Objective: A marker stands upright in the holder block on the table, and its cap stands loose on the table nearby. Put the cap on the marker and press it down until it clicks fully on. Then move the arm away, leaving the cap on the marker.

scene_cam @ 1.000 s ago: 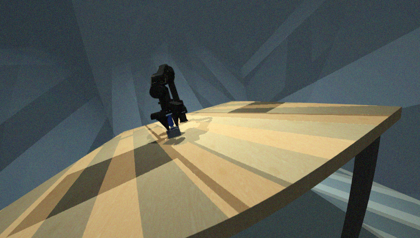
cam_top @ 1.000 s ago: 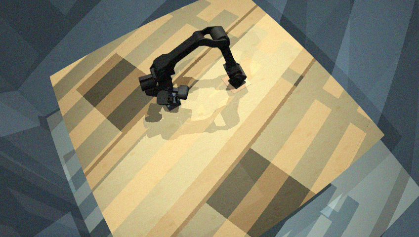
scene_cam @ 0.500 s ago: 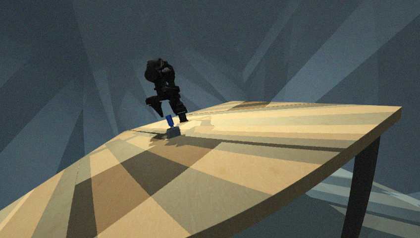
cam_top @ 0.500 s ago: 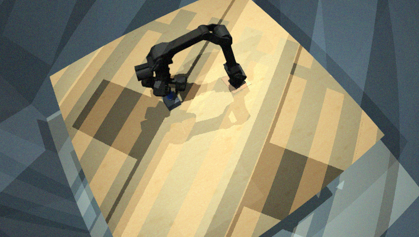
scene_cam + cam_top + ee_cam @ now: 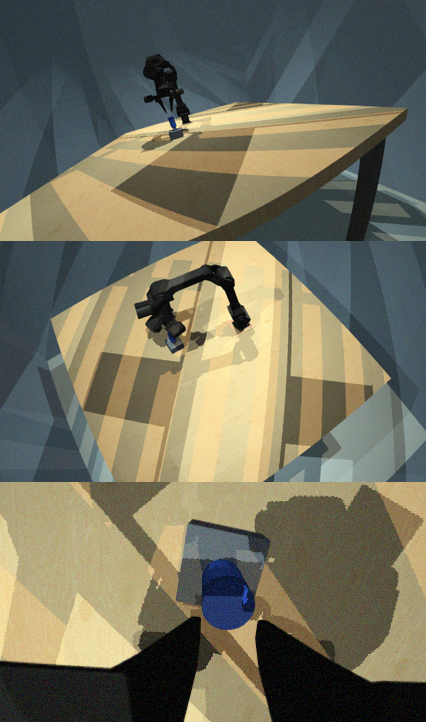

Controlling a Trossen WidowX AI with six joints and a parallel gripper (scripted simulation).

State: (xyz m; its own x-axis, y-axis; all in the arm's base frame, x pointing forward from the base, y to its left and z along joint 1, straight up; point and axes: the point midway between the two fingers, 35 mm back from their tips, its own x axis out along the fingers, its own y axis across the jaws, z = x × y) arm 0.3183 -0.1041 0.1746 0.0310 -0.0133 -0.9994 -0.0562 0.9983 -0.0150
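The holder block (image 5: 176, 348) (image 5: 176, 134) (image 5: 222, 543) is grey and sits on the table. The blue cap (image 5: 171, 337) (image 5: 172, 122) (image 5: 227, 613) stands upright over the marker in the block. A thin greyish strip of the marker shows between cap and block in the exterior view; whether the cap is fully down I cannot tell. My gripper (image 5: 169, 112) (image 5: 228, 627) is partly open and empty. Its fingertips are a little above the cap's top, with a gap between them. In the top view the gripper's body hides the fingertips.
The arm's base (image 5: 240, 324) (image 5: 185, 118) stands on the table (image 5: 224, 408) (image 5: 284, 161), to the right of the block in the top and exterior views. The arm arches from the base to above the block. Shadows and light stripes cross the table top.
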